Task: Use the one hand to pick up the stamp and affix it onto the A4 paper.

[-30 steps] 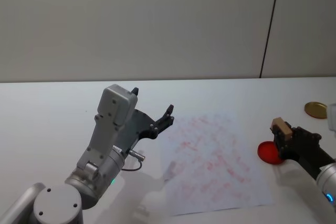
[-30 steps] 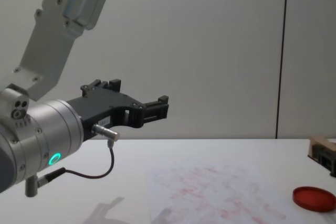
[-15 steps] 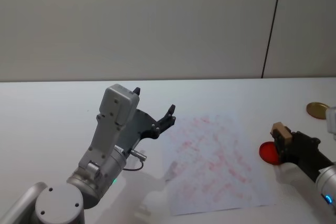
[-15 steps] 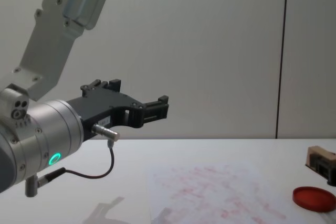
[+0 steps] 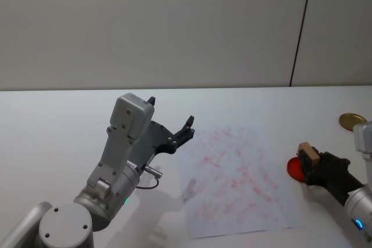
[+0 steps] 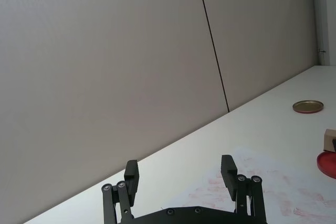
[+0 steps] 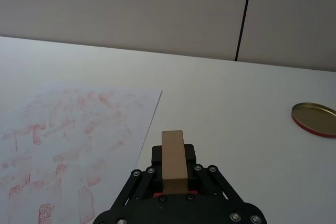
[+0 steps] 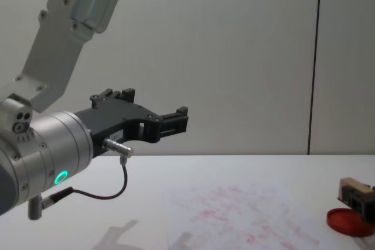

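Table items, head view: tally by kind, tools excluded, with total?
Wooden stamp: 1, clamped in the right tool
Red ink pad: 1
Gold round lid: 1
A4 paper with red marks: 1
Total: 4

My right hand (image 5: pixel 311 164) reaches in from the right, low over the worktop, its black fingers (image 7: pixel 152 169) clamped on what it carries and its light grey wrist trailing back toward the lower right. My left hand (image 5: pixel 174 129) hangs raised on the left, fingers (image 6: pixel 131 174) spread wide apart and empty, pointing forward, its big silver arm folded up from the lower left.
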